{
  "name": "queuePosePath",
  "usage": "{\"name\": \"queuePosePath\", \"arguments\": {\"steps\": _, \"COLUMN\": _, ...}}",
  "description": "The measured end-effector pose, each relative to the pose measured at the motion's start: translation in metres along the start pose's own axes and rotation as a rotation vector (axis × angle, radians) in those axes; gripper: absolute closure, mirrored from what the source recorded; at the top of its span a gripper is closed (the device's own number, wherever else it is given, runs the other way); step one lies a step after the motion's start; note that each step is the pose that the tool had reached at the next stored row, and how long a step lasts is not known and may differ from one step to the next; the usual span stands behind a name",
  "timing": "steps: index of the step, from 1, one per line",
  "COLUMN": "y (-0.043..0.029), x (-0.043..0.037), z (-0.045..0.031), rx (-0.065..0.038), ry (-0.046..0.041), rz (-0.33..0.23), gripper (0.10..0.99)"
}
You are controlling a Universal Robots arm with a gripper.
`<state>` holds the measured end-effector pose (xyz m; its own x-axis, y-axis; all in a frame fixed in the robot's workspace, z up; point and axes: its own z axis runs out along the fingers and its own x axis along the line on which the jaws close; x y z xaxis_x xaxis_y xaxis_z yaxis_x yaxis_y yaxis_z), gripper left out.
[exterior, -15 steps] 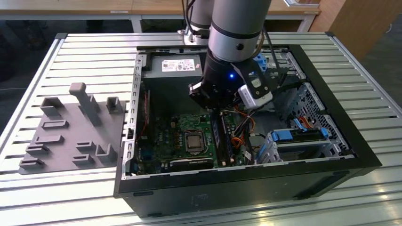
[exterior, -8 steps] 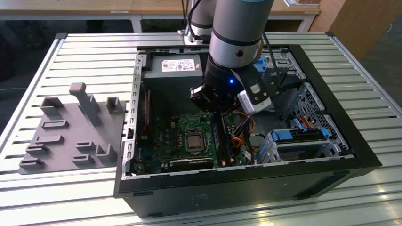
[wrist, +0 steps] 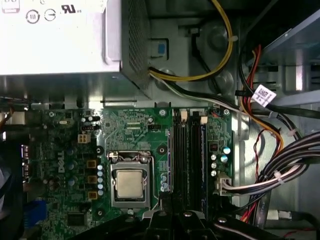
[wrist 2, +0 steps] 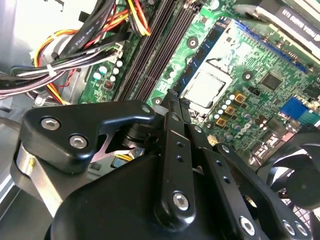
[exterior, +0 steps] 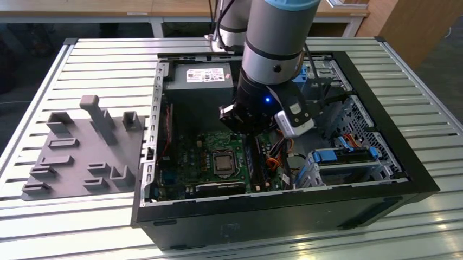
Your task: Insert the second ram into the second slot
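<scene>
Step in hand, as I judged it: the seating stage of the insert, w/ the arm (exterior: pixel 278 49) reaching down into the open PC case (exterior: pixel 405 179) and the gripper (exterior: pixel 250 129) low over the motherboard (wrist: pixel 135 135), right above the memory slots (wrist: pixel 187 165). Jaws were drawn together, tips meeting in a narrow point in both wrist views. Couldn't tell whether sth thin was pinched betw. them or whether they were bare and set to press. In the first wrist view a thin dark edge stood in the slot nearest the cable bundle (wrist: pixel 285 167), on the far side of the bank from the CPU socket (wrist: pixel 130 182). I took that for the second ram (wrist: pixel 202 165), though I can't say for sure it wasn't a different stick, nor whether its end latches had closed. It sat upright, in line w/ its slot and approx. as long as it. The slots beside it looked dark; filled vs. empty was too hard to tell. Next move, IMO, called for tips centred along the slot's length, a straight push down w/o tilt, even force so both ends seat, and staying clear of the cables just beside the bank. Look of the thing: narrow dark board seen edge-on, chips not discernible.
</scene>
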<state>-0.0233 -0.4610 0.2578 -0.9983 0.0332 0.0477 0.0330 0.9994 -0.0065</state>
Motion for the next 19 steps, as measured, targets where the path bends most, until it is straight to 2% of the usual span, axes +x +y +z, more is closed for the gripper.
{"name": "queuePosePath", "arguments": {"steps": 3, "y": 0.0, "x": -0.0028, "z": 0.0027, "rx": 0.001, "ry": 0.0003, "rz": -0.006, "gripper": 0.973}}
{"name": "queuePosePath", "arguments": {"steps": 9, "y": 0.0001, "x": -0.0035, "z": 0.0108, "rx": 0.001, "ry": 0.0003, "rz": -0.021, "gripper": 0.973}}
{"name": "queuePosePath", "arguments": {"steps": 19, "y": 0.0002, "x": -0.0066, "z": 0.0147, "rx": -0.002, "ry": 0.0003, "rz": -0.028, "gripper": 0.973}}
